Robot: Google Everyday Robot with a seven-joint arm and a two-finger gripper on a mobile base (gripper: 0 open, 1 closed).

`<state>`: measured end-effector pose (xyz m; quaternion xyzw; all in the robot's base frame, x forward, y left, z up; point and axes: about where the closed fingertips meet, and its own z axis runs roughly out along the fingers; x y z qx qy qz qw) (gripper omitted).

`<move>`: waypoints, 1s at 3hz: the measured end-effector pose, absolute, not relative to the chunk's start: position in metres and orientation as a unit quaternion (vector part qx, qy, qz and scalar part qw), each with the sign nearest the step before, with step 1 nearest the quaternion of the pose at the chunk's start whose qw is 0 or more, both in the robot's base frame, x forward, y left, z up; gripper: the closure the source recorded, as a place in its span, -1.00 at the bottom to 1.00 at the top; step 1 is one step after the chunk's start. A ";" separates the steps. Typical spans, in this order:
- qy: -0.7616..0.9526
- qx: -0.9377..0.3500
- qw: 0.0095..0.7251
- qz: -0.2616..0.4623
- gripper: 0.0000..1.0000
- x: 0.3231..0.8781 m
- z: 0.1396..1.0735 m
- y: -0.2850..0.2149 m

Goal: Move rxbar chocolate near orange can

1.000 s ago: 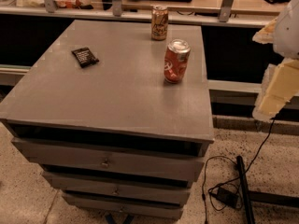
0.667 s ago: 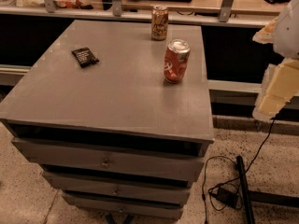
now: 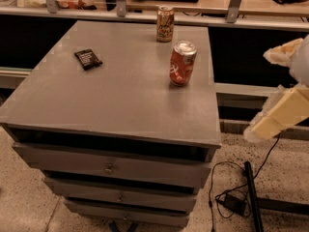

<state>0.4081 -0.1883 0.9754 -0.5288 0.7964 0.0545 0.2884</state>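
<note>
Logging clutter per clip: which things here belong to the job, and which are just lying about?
Job: rxbar chocolate, left on the grey cabinet; orange can, at its back edge; gripper, off the right side, away from both.
Lying about: red can, in front of the orange can; black cable on the floor.

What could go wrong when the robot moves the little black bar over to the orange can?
1. The gripper hangs off the table's right side, and the rxbar chocolate lies far left. Reaching across might knock over the red can in between.
2. The bar lies flat on the table, so it may slide instead of being picked up.
3. The orange can stands near the back edge; a bump could tip it off.
</note>
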 end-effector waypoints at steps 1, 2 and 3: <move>0.781 -0.503 0.359 0.086 -1.00 0.404 0.964 -0.169; 0.742 -0.502 0.427 0.120 -1.00 0.408 0.956 -0.134; 0.693 -0.506 0.487 0.165 -1.00 0.409 0.967 -0.083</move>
